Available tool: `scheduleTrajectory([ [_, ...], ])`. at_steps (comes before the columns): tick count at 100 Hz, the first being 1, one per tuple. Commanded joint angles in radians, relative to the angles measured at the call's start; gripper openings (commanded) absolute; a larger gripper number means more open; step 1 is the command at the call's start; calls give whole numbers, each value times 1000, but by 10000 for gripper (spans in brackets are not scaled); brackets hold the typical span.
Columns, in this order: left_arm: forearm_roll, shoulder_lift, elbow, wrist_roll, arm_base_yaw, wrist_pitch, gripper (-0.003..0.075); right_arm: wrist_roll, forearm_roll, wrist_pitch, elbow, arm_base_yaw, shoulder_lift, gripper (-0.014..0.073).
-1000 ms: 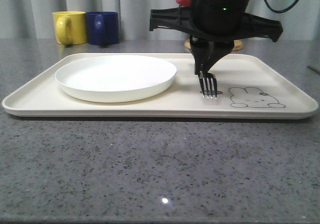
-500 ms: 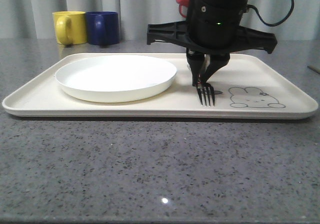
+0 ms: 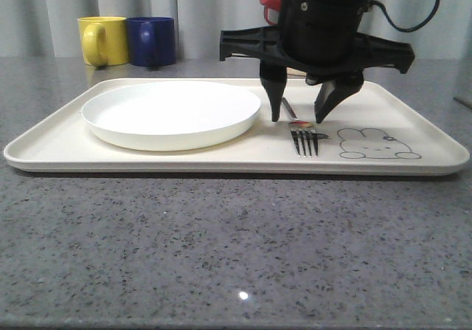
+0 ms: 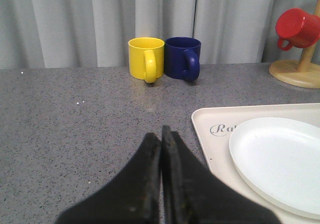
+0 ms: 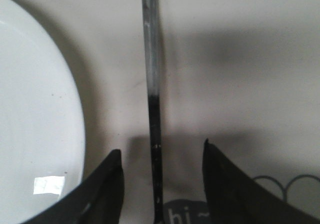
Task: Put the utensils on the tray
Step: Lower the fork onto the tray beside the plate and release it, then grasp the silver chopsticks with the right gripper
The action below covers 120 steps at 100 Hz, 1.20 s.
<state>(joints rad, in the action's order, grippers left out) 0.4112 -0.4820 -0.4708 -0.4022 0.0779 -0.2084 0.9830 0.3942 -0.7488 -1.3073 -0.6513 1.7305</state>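
Note:
The silver fork [image 3: 303, 136] lies flat on the cream tray [image 3: 413, 110], just right of the white plate [image 3: 171, 113] and left of the rabbit drawing. My right gripper [image 3: 299, 114] hangs open right over the fork's handle, one finger on each side, not touching it. In the right wrist view the fork's handle [image 5: 152, 98] runs between the open fingers [image 5: 110, 184], with the plate's edge [image 5: 40, 124] to one side. My left gripper [image 4: 162, 134] is shut on nothing, above the grey counter beside the tray's corner [image 4: 210, 129] and the plate [image 4: 280, 159].
A yellow mug [image 3: 103, 40] and a blue mug [image 3: 151, 40] stand behind the tray at the back left. A red mug [image 4: 297, 28] hangs on a stand with a round wooden base [image 4: 295, 73] behind the tray. Grey stone counter lies in front.
The right gripper lowered the fork onto the tray and opened, letting it go. The fork now lies flat instead of hanging from the fingers.

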Motion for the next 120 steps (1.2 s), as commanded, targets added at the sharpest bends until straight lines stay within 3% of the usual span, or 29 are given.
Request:
scheduleTrajectory([
  [1,9,-4,-27,4,-3,78,-18,-24,42,-2,-32,1,-88,383],
  [26,9,-4,-27,4,-3,78,-18,-194,19,-78,-32,119,-199,384],
  [65,9,-4,-27,4,-3,78,-18,-637,-246,-148,-27,516,-237,384],
  [79,9,-4,-27,4,-3,78,-18,-737,-320,-146,-27,630,-232,384],
  [96,9,-4,-27,4,-3,78,-18,-823,-366,-146,-27,677,-198,384],
  [120,9,-4,-27,4,-3,78,-18,-830,-366,-127,-27,678,-116,384],
])
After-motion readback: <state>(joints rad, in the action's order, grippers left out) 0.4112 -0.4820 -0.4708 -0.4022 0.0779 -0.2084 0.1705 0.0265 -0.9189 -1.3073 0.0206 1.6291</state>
